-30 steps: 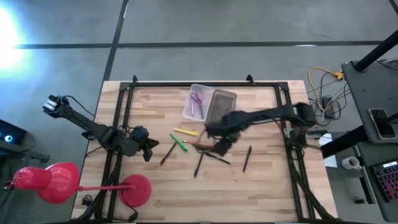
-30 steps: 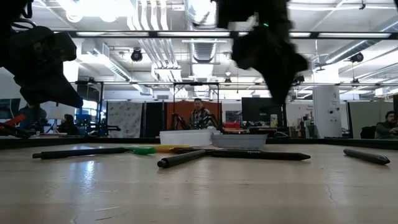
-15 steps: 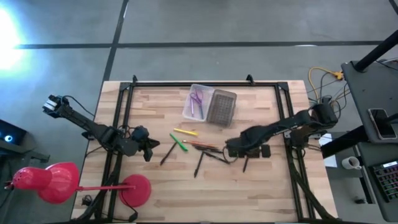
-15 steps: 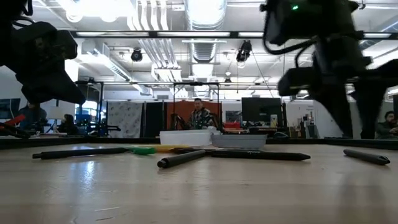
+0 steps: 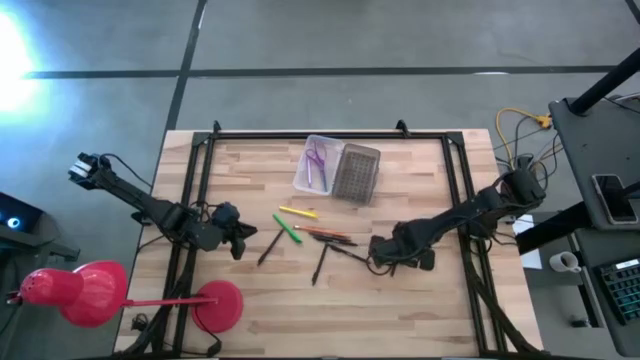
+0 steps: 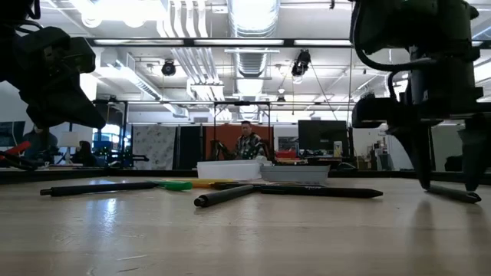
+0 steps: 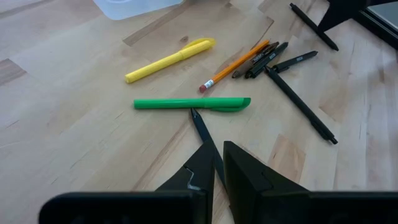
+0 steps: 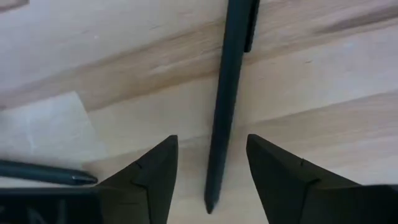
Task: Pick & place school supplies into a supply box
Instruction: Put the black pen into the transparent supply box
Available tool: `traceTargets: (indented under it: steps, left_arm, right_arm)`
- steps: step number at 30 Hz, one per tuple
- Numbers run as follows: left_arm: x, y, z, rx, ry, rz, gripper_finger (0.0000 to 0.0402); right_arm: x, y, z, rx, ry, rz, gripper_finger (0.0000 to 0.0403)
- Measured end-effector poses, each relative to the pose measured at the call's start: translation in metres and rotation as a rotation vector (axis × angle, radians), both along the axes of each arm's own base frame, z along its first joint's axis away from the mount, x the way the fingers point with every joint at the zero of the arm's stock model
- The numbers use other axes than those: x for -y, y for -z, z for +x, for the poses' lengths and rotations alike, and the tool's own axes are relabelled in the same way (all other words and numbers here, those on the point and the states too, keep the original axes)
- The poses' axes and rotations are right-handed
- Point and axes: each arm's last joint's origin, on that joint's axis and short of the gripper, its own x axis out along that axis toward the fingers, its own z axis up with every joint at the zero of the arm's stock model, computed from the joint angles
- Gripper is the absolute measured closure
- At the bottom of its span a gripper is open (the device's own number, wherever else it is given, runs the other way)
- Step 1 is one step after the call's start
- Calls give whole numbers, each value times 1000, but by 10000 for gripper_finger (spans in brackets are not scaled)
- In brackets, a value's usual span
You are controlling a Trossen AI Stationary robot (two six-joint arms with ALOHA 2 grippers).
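My right gripper point(image 5: 388, 262) is open and low over the table. Its fingers straddle a lone black pen point(image 8: 227, 93) without touching it; in the low view they stand on either side of that pen point(image 6: 453, 193). The clear supply box point(image 5: 318, 165) lies near the far edge with purple scissors point(image 5: 317, 158) inside, and its grey dotted lid point(image 5: 356, 172) lies beside it. A yellow marker point(image 7: 169, 57), a green marker point(image 7: 193, 104), an orange pencil point(image 7: 236, 64) and several black pens point(image 7: 273, 59) lie flat mid-table. My left gripper point(image 5: 243, 240) waits shut at the left.
A black pen point(image 5: 268, 247) lies just ahead of my left gripper. The table's metal frame rails point(image 5: 462, 190) run along both sides. A red lamp point(image 5: 80, 292) stands on the table near its left near corner. Bare wood point(image 5: 300, 315) lies along the near edge.
My right gripper has swung from beside the lid toward the table's near right and come down. It now stands low with its fingers on either side of the lone black pen. The supplies have not moved.
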Motion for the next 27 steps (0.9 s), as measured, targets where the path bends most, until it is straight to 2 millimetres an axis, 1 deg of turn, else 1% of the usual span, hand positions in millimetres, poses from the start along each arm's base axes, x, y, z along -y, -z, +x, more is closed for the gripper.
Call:
traceTargets:
  steps: [4, 7, 10, 16, 22, 27]
  left_arm:
    - [0, 0, 0, 0, 0, 0, 384]
    - [0, 0, 0, -1, 0, 1, 384]
    - [0, 0, 0, 0, 0, 1, 384]
    - [0, 1, 0, -1, -8, 9, 384]
    - [-1, 1, 0, -1, -8, 10, 384]
    - [-1, 1, 0, -1, -9, 9, 384]
  right_arm:
    - [3, 9, -9, -43, 23, -9, 220]
    - [5, 13, -13, -54, 53, -12, 235]
    - [8, 15, -15, -63, 91, -17, 257]
    - [11, 16, -16, -70, 92, -52, 307]
    - [14, 19, -19, -81, 85, -64, 376]
    - [14, 17, -15, -51, 59, -104, 385]
